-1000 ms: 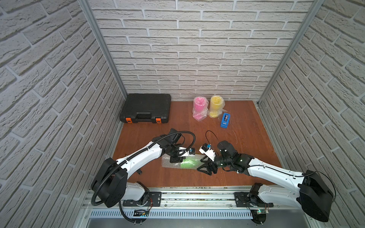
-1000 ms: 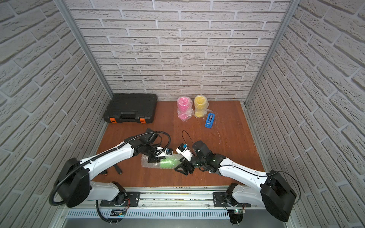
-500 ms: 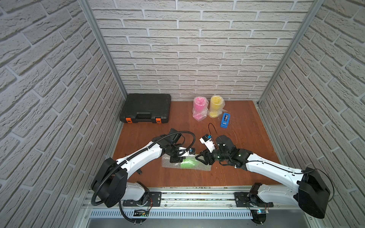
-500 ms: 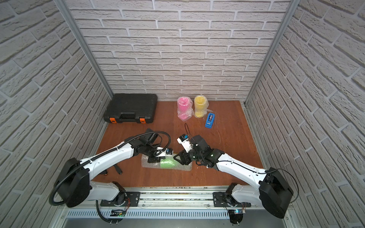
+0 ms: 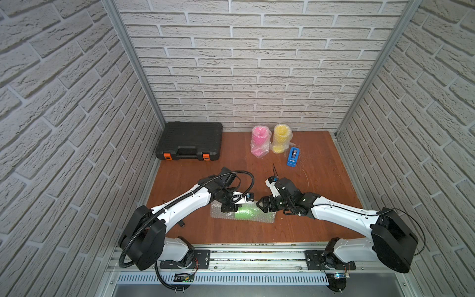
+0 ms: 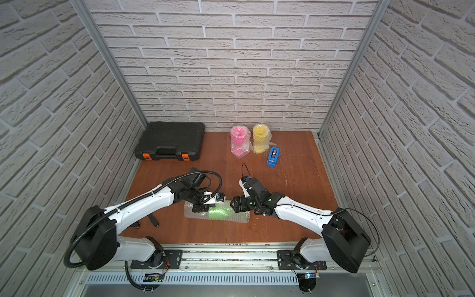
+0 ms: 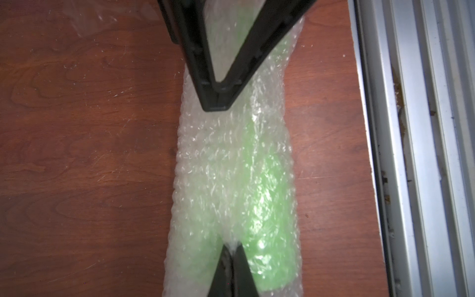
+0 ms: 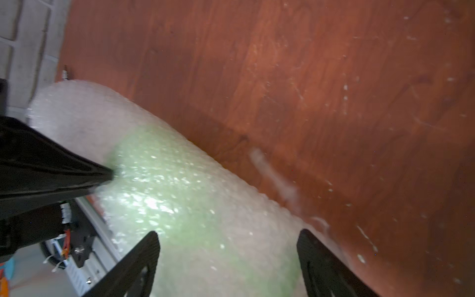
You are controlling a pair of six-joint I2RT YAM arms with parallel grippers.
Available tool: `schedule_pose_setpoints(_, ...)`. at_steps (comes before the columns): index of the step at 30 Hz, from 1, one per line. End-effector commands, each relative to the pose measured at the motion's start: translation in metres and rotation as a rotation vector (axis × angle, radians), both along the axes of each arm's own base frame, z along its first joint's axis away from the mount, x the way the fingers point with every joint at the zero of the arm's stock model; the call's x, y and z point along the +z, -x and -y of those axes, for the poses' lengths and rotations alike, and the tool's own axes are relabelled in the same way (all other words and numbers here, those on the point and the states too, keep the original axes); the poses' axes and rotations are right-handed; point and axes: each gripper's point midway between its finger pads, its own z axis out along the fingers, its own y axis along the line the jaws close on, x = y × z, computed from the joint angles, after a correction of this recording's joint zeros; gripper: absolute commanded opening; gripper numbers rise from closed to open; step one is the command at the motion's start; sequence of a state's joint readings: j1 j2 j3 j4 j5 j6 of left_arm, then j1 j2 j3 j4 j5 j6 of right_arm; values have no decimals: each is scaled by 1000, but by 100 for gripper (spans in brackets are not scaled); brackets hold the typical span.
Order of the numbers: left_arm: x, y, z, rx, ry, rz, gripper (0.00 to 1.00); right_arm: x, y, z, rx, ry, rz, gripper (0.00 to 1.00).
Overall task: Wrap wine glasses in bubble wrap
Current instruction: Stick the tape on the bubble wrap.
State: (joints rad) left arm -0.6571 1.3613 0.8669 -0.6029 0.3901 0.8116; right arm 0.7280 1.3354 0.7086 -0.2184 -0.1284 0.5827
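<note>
Lowest in the centre of both top views, nearest us, the lime green goblet (image 5: pixel 246 213) lies on its side on the reddish wooden surface (image 5: pixel 231 232). It is rolled inside a sheet of bubble wrap (image 5: pixel 268 218). Its long axis runs left to right across the frame, and the two tools meet it from opposite ends.

The left tool (image 7: pixel 232 253) is closed, its tips pinching a pucker of film over the left part of the roll. The right tool (image 8: pixel 227 237) stands wide, one jaw on each side of the roll's right end. We cannot tell whether those jaws touch the film. The roll stretches straight away from the right tool toward the left one, so we judge the right arm better placed to close across its width.

The wrap is whitish, crinkly, finely bubbled and yielding. The goblet beneath it shows as a smooth, opaque, rounded green shape.

Farther up, right of centre, sits a blue tape dispenser (image 5: pixel 293 157). Beyond it, near the brick wall (image 5: pixel 257 77), the hot pink goblet (image 5: pixel 260 141) and the yellow goblet (image 5: pixel 281 138) stand upright, already sleeved in bubble wrap. At the back left rests a black hard-shell case (image 5: pixel 190 140).
</note>
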Motion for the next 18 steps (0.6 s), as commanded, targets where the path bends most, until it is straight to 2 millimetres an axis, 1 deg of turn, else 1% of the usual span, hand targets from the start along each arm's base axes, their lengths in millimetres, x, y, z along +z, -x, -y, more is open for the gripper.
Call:
schedule_pose_setpoints(1,-23,20,-16,-10,-99,-93,0,8,-10,20,-30,123,47,91)
schedule_pose_setpoints(3,-23,20,-16,-10,-99,-94,0,16,-9,23,-33,136,57,91)
schedule_pose_setpoints(5,-23,20,-15,-12,-97,-95,0,29,-9,20,-27,103,70,91)
schedule_pose_setpoints(7,-23,20,-16,-9,-99,-95,0,43,-8,15,-20,62,73,91)
schedule_pose_setpoints(11,-23,20,-16,-10,-97,-94,0,72,-5,0,3,-38,70,88)
schedule_pose_setpoints(13,-23,20,-15,-12,-97,-94,0,84,-4,-6,13,-80,66,86)
schedule_pose_setpoints(15,-23,20,-15,-11,-97,-94,0,93,-1,-12,22,-120,53,84)
schedule_pose_setpoints(18,-23,19,-15,-12,-96,-93,0,101,4,-25,46,-184,2,81)
